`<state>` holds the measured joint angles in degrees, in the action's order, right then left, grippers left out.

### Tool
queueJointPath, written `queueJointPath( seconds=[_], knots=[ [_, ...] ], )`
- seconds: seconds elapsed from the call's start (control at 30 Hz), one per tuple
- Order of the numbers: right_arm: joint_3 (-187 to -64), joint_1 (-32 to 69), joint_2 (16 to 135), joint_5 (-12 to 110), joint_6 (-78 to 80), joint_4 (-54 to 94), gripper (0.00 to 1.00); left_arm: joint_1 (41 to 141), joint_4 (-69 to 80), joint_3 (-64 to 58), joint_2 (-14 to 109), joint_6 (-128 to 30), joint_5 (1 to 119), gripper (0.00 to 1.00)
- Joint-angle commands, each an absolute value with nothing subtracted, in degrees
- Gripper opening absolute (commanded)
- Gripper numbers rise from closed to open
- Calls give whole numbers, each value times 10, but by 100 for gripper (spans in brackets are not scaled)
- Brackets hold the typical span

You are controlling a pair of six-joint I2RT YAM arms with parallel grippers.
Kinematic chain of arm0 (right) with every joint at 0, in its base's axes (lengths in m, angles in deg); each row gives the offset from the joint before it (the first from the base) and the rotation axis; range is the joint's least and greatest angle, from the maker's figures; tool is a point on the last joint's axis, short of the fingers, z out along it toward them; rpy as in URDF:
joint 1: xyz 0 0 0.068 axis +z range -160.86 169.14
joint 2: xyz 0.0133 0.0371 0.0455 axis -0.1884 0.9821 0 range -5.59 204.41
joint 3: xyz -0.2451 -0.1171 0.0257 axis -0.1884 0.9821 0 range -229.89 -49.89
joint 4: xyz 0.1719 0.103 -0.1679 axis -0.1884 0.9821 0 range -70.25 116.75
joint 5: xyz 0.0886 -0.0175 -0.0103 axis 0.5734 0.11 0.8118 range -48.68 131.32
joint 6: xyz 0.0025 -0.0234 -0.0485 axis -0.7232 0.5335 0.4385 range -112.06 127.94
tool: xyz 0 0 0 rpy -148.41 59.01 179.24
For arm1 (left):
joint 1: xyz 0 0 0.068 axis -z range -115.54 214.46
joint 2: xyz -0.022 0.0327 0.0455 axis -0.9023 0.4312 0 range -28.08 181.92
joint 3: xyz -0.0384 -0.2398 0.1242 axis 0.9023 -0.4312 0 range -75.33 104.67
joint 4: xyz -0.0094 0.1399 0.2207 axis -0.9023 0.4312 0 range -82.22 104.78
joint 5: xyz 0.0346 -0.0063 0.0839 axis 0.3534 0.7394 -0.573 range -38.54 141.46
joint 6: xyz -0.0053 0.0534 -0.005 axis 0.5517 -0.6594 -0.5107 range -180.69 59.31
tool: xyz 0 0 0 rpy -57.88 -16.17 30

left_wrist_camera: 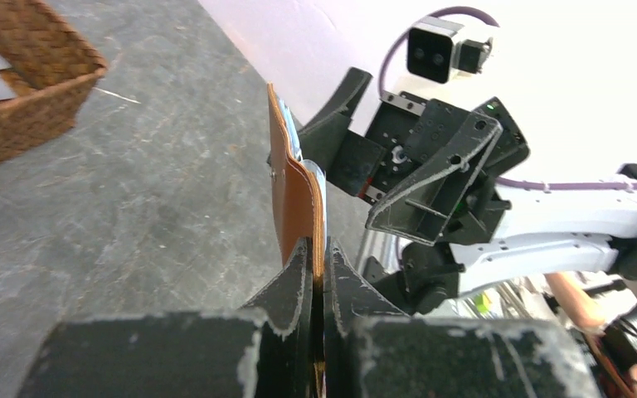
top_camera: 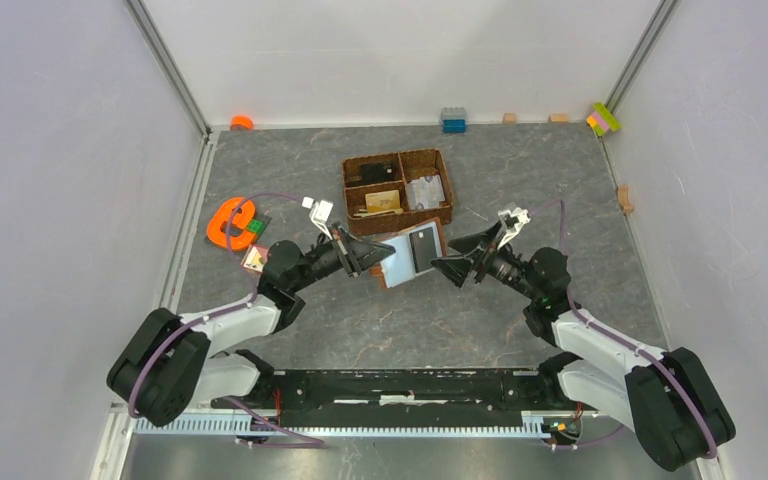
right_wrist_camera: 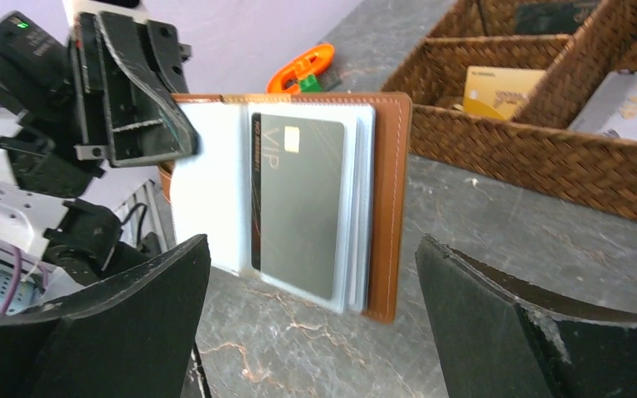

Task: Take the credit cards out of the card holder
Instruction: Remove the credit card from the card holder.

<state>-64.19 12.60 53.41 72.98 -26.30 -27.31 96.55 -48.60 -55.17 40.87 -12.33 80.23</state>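
Grey marbled tabletop (top_camera: 290,330) between pale panels forms the work area. Left gripper (left_wrist_camera: 317,249) is pressed together on the brown cover of the card holder (left_wrist_camera: 294,195), pinching one leaf at its edge so the holder stands open and upright, pocket side turned toward the right arm. Judgement: this hold presents the pockets and braces the holder against a pull. Right gripper (right_wrist_camera: 311,249) is spread wide and holds nothing; it sits just beside the holder, facing it, with one finger to each side of the pocket stack. A dark grey card (right_wrist_camera: 299,207) sits in the front clear pocket, not yet withdrawn. Behind the holder, near it, stands the woven basket (right_wrist_camera: 506,157); a gold card (right_wrist_camera: 498,91) and a pale card (right_wrist_camera: 630,108) lie in separate compartments, so the task appears partly done. Edges and clearance: the holder's stitched free edge is unobstructed; whether its lower edge touches the table cannot be told. Bare tabletop shows on the near side of the holder; the basket wall limits room behind it
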Motion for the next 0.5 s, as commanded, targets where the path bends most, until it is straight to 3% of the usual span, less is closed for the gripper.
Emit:
queueJointPath(
  seconds=[0.0, 0.33, 0.47],
  knots=[
    [-632, 123, 538, 754, -295, -362, 98, 964, -616, -524, 437, -63, 862, 2],
    [-626, 123, 556, 761, -322, -394, 89, 964, -718, -513, 487, -7, 912, 2],
    [-618, 122, 582, 803, -372, -483, 73, 964, -676, -509, 482, -25, 900, 2]
  ],
)
